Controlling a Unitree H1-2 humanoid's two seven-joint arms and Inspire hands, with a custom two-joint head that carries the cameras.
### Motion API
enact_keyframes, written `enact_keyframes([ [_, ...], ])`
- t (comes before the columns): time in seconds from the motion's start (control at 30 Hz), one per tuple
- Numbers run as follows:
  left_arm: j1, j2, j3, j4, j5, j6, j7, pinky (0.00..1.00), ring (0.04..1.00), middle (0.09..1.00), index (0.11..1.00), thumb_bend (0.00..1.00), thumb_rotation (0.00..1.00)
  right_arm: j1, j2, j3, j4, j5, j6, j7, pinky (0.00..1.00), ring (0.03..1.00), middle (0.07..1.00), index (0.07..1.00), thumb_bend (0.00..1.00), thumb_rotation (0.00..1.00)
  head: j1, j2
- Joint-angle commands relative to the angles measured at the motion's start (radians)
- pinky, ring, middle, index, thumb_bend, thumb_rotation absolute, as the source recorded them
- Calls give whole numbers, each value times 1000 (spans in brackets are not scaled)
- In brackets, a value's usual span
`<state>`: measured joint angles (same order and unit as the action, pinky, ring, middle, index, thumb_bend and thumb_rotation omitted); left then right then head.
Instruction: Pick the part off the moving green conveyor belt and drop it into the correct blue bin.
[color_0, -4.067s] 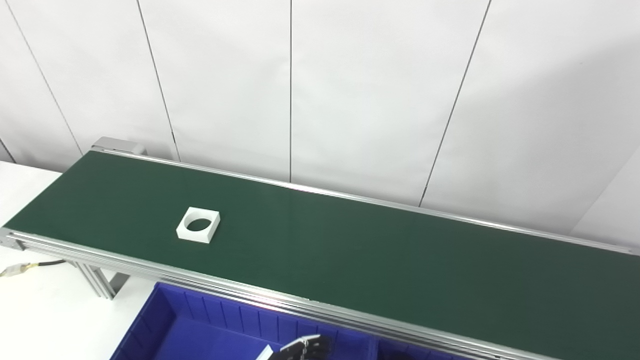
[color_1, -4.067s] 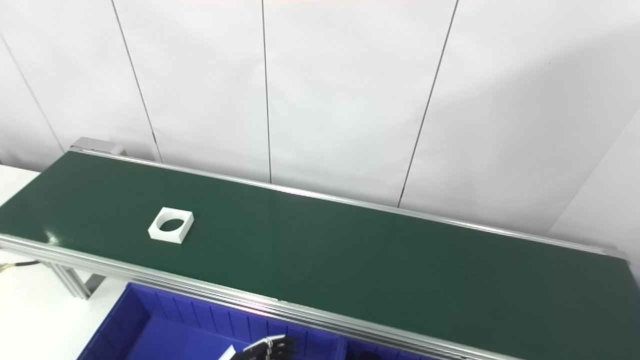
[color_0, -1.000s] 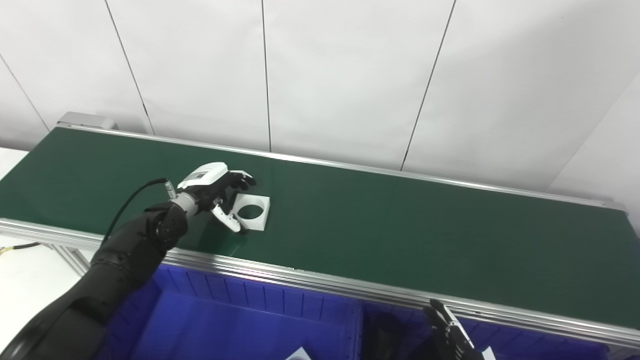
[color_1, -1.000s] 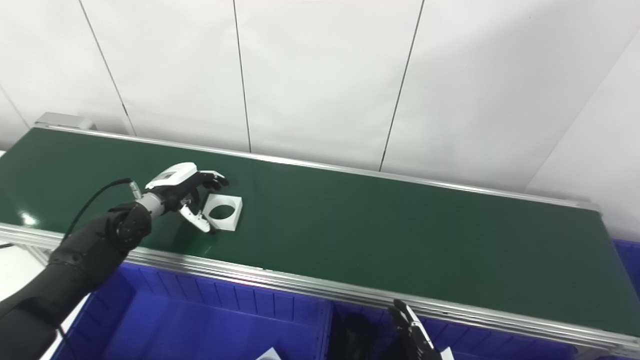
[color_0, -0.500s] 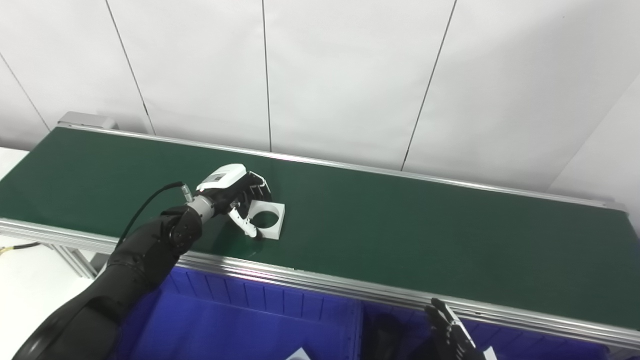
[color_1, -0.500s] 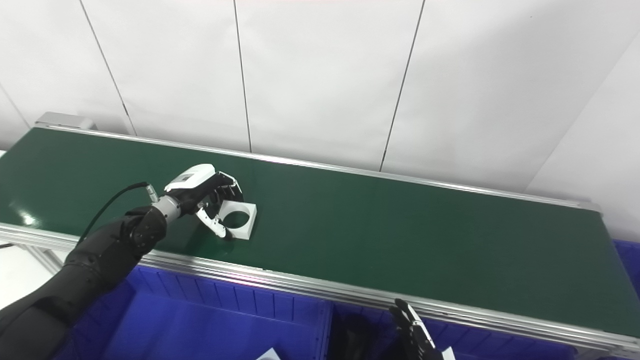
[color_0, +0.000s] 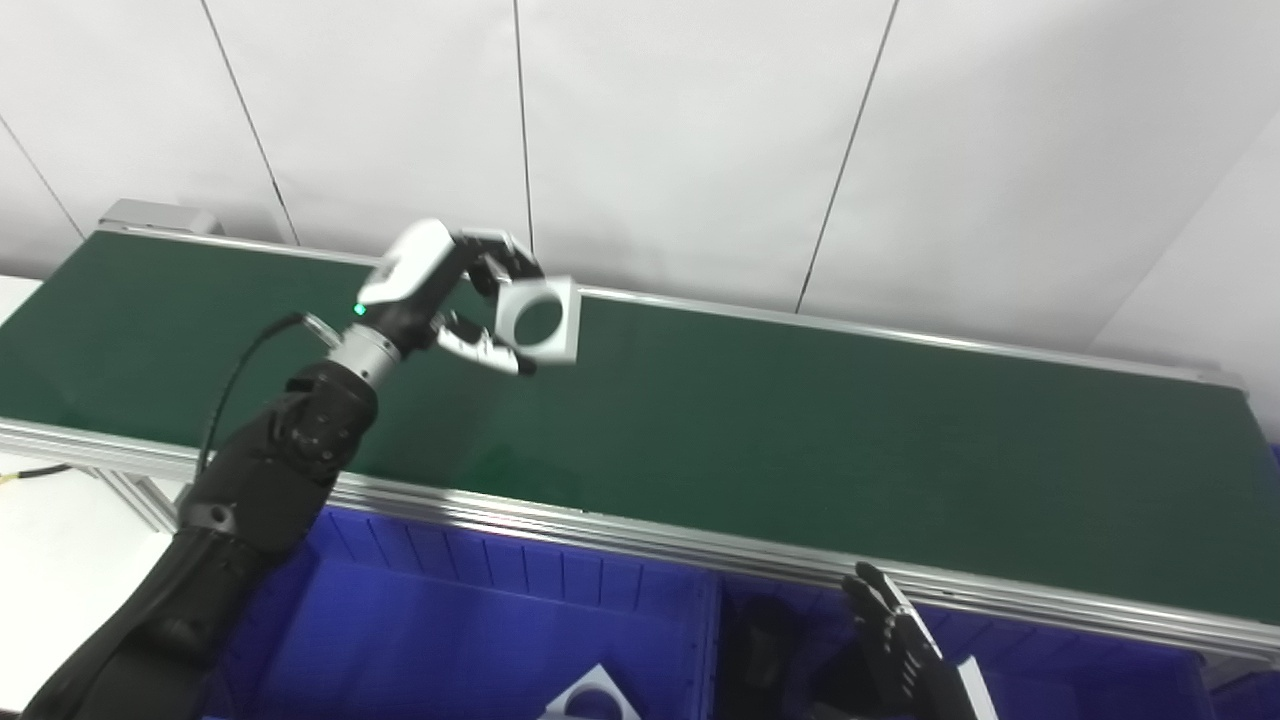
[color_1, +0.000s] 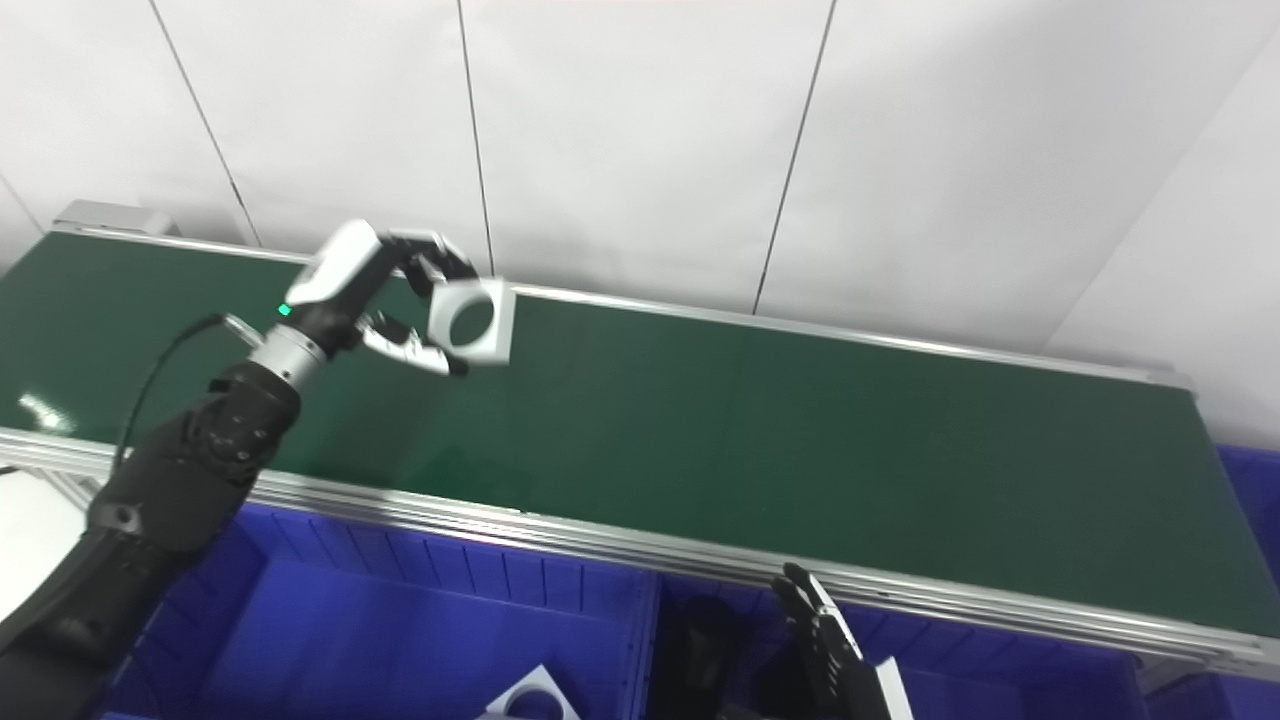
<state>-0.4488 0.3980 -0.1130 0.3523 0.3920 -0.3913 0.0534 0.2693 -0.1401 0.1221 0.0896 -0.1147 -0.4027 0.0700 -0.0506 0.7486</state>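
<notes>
My left hand (color_0: 440, 290) is shut on a white square part with a round hole (color_0: 538, 320) and holds it tilted in the air above the green conveyor belt (color_0: 800, 420). The same part shows in the right eye view (color_1: 472, 322) with the left hand (color_1: 370, 290) gripping its left edge. My right hand (color_0: 900, 650) is open, fingers spread, low over the blue bins at the bottom edge. The left blue bin (color_0: 450, 640) lies in front of the belt and holds a similar white part (color_0: 592, 698).
A second blue bin (color_0: 1080, 680) sits to the right of the first, behind my right hand. An aluminium rail (color_0: 620, 540) runs along the belt's near edge. A white panelled wall stands behind the belt. A white table surface (color_0: 50, 540) lies at the left.
My left hand closed on the white part and lifted it off the belt, up and slightly right. The camera tilted a little. The right hand stayed low over the bins.
</notes>
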Motion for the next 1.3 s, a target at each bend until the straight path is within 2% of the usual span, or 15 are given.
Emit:
enact_keyframes([
  [0.0,13,-18,33,-87,-65,-8,4,420,413,507,523,498,0,2,10,0,-44,-3,-14,-4,875,878,881,925,913,447,-36,15],
  [0.03,30,-26,41,-114,-81,-10,4,381,395,504,535,495,0,3,12,1,-48,-5,-14,-5,868,877,881,924,910,442,-36,15],
  [0.07,53,-35,49,-141,-101,-25,4,390,396,506,536,495,0,5,16,2,-54,-10,-11,-7,862,875,881,925,909,444,-67,22],
  [0.17,106,-52,56,-200,-149,-38,-20,451,422,505,525,497,0,8,28,2,-65,-22,3,-11,859,873,879,924,913,451,-94,27],
  [0.23,145,-65,56,-234,-188,-22,-46,495,447,499,510,499,0,8,35,3,-67,-25,5,-12,862,874,880,925,913,450,-114,36],
  [0.27,168,-73,56,-249,-198,-20,-52,504,452,498,507,500,0,9,38,4,-73,-27,11,-11,862,874,880,925,912,450,-145,54],
  [0.4,244,-99,60,-295,-211,-19,-64,452,429,504,510,500,0,11,49,9,-97,-36,38,-9,872,877,880,928,910,453,-183,71],
  [0.57,335,-106,29,-311,-181,-75,-73,423,420,496,525,498,0,13,63,14,-116,-58,64,-17,875,877,878,926,915,456,-228,88],
  [0.63,363,-106,11,-323,-172,-78,-72,407,417,497,527,497,0,15,67,14,-123,-65,73,-18,876,879,881,926,916,462,-236,93],
  [0.67,380,-106,-2,-327,-163,-78,-67,340,385,488,542,493,0,16,69,14,-127,-68,79,-16,882,882,884,928,914,463,-238,95],
  [0.77,422,-104,-41,-327,-131,-78,-59,294,360,473,554,490,0,18,72,14,-134,-69,90,-16,888,882,883,927,912,462,-237,100],
  [0.9,476,-89,-86,-308,-85,-78,-88,407,421,489,531,497,0,25,73,10,-146,-56,103,-14,883,886,884,926,918,454,-215,101],
  [1.03,497,-71,-126,-268,-48,-78,-104,445,439,500,508,500,0,31,69,7,-157,-57,111,-16,863,875,879,923,921,454,-202,100],
  [1.17,509,-55,-159,-260,-17,-9,-185,491,439,508,500,499,0,34,58,8,-159,-72,104,-16,850,873,881,928,909,474,-195,99],
  [1.27,508,-59,-170,-249,5,40,-214,490,435,509,504,499,0,36,55,6,-158,-58,104,-12,856,875,880,927,908,468,-185,98],
])
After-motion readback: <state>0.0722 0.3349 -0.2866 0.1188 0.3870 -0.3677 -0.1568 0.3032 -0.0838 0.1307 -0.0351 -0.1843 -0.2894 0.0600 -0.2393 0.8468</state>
